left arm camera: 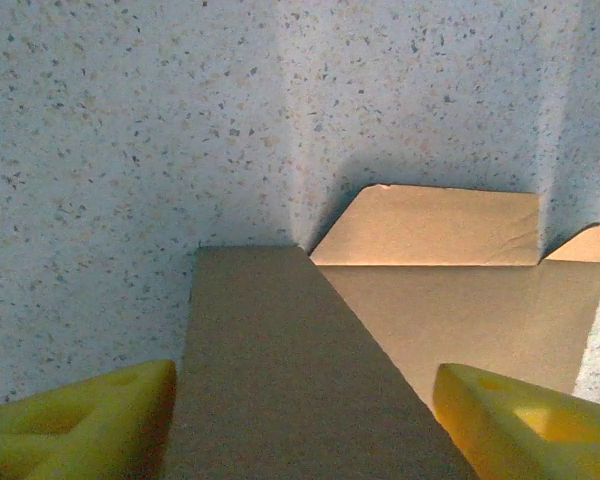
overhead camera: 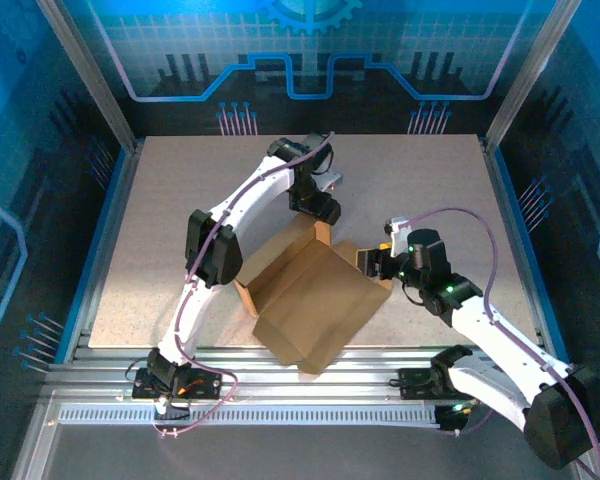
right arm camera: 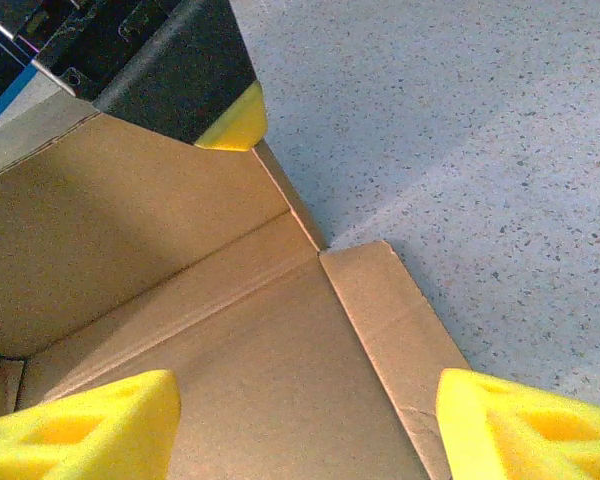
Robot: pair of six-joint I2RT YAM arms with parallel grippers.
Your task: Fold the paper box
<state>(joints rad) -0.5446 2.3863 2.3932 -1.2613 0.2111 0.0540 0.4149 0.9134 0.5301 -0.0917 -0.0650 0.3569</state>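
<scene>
Left end effector (left arm camera: 302, 428) straddles a raised paper box (left arm camera: 450, 310) wall.

You can't see fingertips on the left tool (overhead camera: 322, 218) from above (its own black body hides them). Both wrist views crop the box.

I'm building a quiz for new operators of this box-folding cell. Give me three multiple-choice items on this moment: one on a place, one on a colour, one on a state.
1. Where on the table is the box?
A) far left corner B) middle of the near edge C) far right corner
2. What colour are the fingertips?
A) red B) white C) yellow
3. How does the box stand?
A) flat sheet B) closed C) partly folded, top open

Answers: 1 B, its corner overhangs the near edge; 2 C, yellow in both wrist views; 3 C, sides are up and the inside shows.
</scene>
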